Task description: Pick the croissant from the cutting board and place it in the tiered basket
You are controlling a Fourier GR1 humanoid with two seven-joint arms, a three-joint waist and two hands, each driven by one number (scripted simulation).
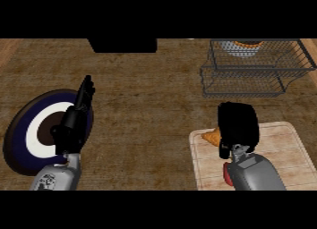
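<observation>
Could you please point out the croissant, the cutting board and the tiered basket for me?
croissant (pixel 212 135): head view, its visible tip left of the right hand.
cutting board (pixel 285 147): head view, bare right part.
tiered basket (pixel 244 81): head view, lower tier's wire rim.

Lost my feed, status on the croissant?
Right hand over orange croissant on pale wooden cutting board. Left hand resting open. Nothing blocks wire tiered basket.

No readable text, label, brand, number or sign shows anywhere.

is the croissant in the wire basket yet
No, the croissant lies on the cutting board, mostly under the right hand, short of the wire basket.
</observation>
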